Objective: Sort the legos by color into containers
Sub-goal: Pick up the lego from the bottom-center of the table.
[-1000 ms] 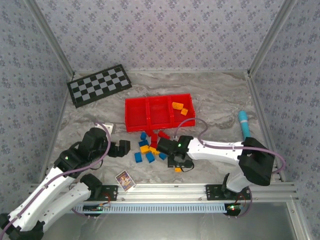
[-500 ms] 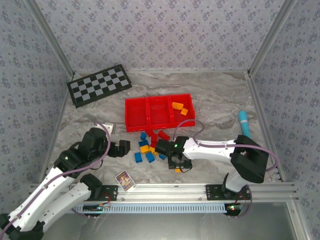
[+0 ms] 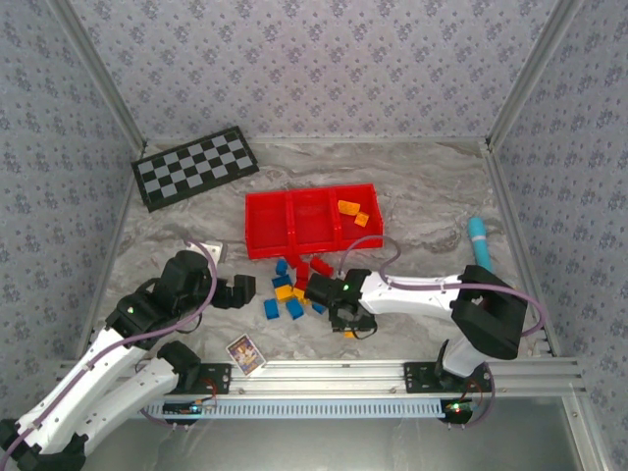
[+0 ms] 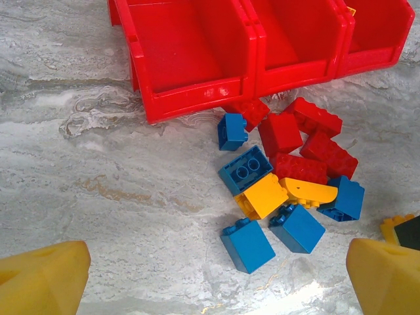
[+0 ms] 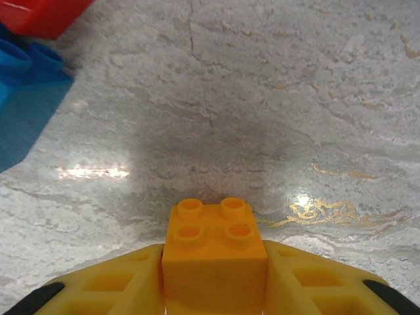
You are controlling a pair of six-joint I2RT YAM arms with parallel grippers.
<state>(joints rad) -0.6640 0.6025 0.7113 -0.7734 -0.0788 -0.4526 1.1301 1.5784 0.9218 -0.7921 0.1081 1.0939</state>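
The red tray [image 3: 312, 190] lies mid-table, and its right compartment holds two orange-yellow bricks [image 3: 350, 209]. In front of it is a loose pile of blue, red and yellow legos [image 3: 294, 289]. From the left wrist I see that pile below the tray wall [image 4: 190, 98]: red bricks [image 4: 298, 167], a yellow one [image 4: 264, 195], blue ones [image 4: 247, 245]. My left gripper [image 3: 243, 290] [image 4: 216, 279] is open, left of the pile. My right gripper [image 3: 348, 329] [image 5: 215, 282] is low at the pile's right edge, shut on an orange-yellow brick [image 5: 215, 252] just above the table.
A checkerboard [image 3: 194, 167] lies at the back left. A picture card [image 3: 245, 353] sits near the front rail. A light blue cylinder [image 3: 478, 240] lies at the right. A blue brick [image 5: 26, 105] is close to the left of my right gripper.
The right arm has lowered its gripper a little. The left arm has not moved.
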